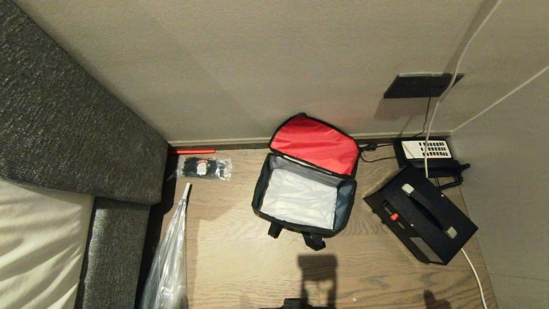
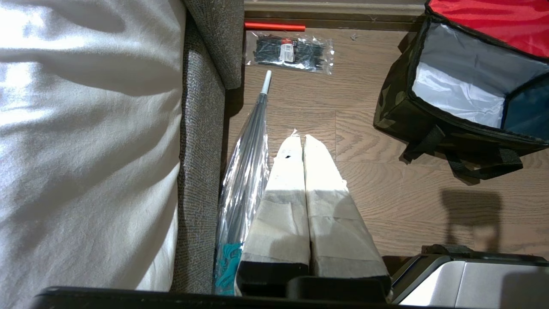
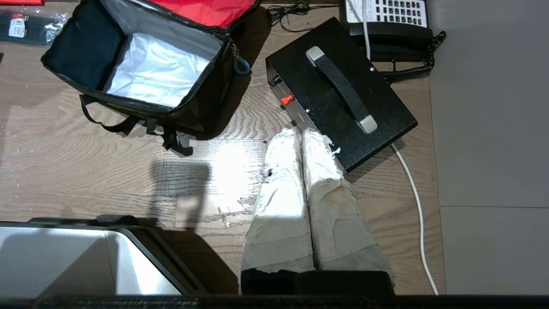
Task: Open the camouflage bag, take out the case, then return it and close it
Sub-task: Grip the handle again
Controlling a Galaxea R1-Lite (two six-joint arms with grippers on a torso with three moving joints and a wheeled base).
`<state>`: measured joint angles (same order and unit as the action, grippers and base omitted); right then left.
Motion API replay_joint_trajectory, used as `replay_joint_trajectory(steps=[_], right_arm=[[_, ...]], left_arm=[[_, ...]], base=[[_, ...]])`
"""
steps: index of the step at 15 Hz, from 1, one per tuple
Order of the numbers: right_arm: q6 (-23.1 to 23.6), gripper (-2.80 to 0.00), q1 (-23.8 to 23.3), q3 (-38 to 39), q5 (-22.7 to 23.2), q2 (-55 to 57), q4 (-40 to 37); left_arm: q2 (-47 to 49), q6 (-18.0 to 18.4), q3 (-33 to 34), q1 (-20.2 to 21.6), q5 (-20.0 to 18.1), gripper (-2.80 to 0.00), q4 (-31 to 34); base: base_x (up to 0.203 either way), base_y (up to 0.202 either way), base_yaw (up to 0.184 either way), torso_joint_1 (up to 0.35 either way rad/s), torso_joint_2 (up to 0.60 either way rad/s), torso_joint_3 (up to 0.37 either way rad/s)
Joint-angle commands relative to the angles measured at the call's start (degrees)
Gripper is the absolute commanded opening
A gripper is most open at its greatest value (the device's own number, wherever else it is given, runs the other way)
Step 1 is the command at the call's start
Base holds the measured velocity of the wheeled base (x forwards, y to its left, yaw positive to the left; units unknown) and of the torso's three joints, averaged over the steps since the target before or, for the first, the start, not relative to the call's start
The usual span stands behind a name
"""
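Wood floor point(image 1: 240, 266), wall corner ahead. Grey upholstered bed frame point(image 1: 64, 111) with white bedding point(image 1: 34, 240) along robot's left.

Camouflage bag point(image 1: 304, 189) sits on floor near the wall, lid flipped back against the baseboard, red lining up; silvery liner visible inside, nothing else seen in it. Black straps trail from its near edge.

Black case point(image 1: 422, 219) with a handle lies on floor to the bag's right, apart from it. Black desk phone point(image 1: 429, 152) just beyond the case, by the wall.

Clear-wrapped umbrella point(image 1: 169, 257) lies along the bed frame. Packet of cable ties point(image 1: 203, 167) left of the bag.

Left pincer point(image 2: 300, 139): clenched, empty, over floor beside the umbrella. Right pincer point(image 3: 300, 135): clenched, empty, high over floor beside the case, not touching it.
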<state>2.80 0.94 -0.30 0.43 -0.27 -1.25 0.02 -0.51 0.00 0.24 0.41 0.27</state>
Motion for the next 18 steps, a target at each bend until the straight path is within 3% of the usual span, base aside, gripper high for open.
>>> replay_joint_trajectory(steps=[1,3,18], right_arm=[[0.2,-2.8,0.0,-0.2,0.0,0.4,-0.4],[0.3,-2.8,0.0,-1.4,0.4,0.4,-3.8],[0.3,-2.8,0.0,-1.5,0.4,0.4,-3.9]], left_arm=[[-0.1,0.0,0.2,0.0,0.0,-2.8,0.0],[-0.1,0.0,0.2,0.0,0.0,-2.8,0.0],[-0.1,0.0,0.2,0.0,0.0,-2.8,0.0]], base=[[0.0,0.0,0.0,0.0,0.0,0.0],[0.0,0.0,0.0,0.0,0.0,0.0],[0.0,0.0,0.0,0.0,0.0,0.0]])
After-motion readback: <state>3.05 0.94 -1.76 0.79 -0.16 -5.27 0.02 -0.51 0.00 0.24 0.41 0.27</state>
